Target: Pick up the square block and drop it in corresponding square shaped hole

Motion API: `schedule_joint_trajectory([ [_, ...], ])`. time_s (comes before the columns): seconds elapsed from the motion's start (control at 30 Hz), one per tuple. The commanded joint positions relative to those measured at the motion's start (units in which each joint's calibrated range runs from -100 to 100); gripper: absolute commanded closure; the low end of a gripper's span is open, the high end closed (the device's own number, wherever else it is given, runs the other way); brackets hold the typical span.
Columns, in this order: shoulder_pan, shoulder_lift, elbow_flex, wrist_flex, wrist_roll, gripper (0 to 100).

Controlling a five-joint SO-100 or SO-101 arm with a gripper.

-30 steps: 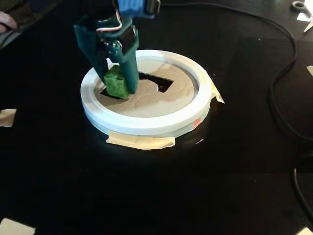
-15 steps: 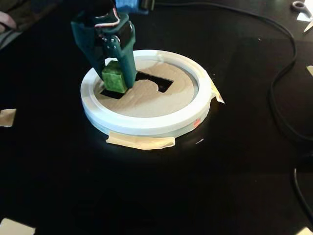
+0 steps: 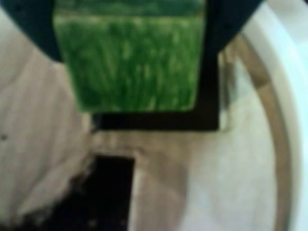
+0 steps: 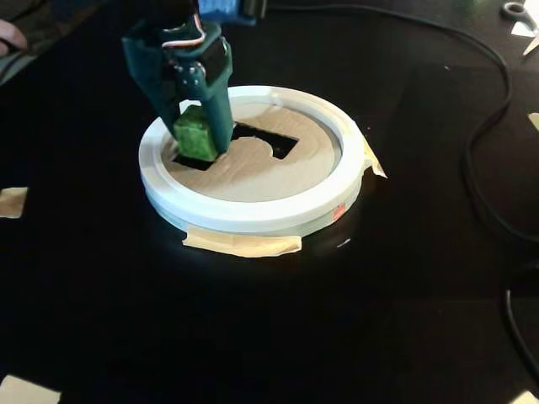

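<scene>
Over square hole (image 4: 192,160), streaky green block (image 4: 196,136), claw-gripped (image 4: 199,135)

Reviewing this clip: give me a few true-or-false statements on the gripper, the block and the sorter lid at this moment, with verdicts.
1. The dark teal two-finger gripper is clamped on the green square block. True.
2. The block lies on the black table outside the white ring. False: it is held over the beige cardboard lid, at a dark cutout.
3. The white round ring is taped down with beige tape. True.
4. The lid has no openings. False: the wrist view shows dark cutouts in it.
</scene>
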Motion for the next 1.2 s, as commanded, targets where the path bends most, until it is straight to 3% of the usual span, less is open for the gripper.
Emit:
schedule_joint_trajectory([
  [0.0, -0.86, -1.88, 2.34, -1.20, -1.66, 64],
  [0.13, -0.86, -1.88, 2.43, -1.10, -1.47, 63],
  [0.2, -0.99, -1.97, 2.16, -1.10, -1.42, 58],
  [0.27, -1.11, -1.97, 1.88, -1.00, -1.42, 47],
  [0.3, -1.24, -2.51, 1.79, -1.00, -1.32, 35],
  [0.37, -2.36, -4.21, 2.34, -1.10, -1.27, 24],
  [0.47, -2.49, -7.08, 2.61, -0.20, -1.27, 16],
  [0.93, -0.86, -12.54, 2.06, 0.20, 0.88, 16],
  [1.17, 6.38, -12.45, 2.52, 0.20, 3.03, 16],
])
